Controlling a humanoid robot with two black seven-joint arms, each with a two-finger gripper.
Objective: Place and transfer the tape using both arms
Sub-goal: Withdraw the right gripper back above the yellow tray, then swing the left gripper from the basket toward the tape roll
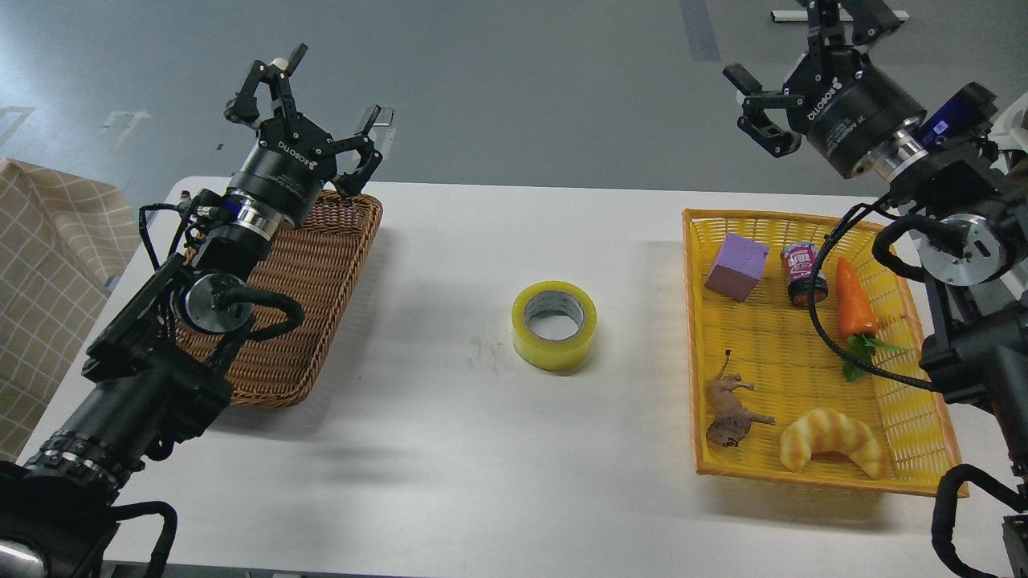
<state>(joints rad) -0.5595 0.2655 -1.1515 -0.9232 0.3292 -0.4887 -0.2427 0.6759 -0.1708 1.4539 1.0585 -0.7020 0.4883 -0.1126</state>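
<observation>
The tape [554, 325], a wide yellow roll with a grey-white core, lies flat on the white table [450, 449] near its middle, touched by neither arm. My left gripper [325, 88] is open and empty, raised over the far end of the brown wicker basket [313, 273], well left of the tape. My right gripper [791, 60] is open and empty, raised above the far edge of the yellow basket [695, 337], well right of the tape.
The yellow basket holds a purple block [736, 266], a small can [803, 273], a toy carrot [854, 307], a toy animal [729, 411] and a croissant toy [835, 441]. A checked cloth [48, 265] lies at the far left.
</observation>
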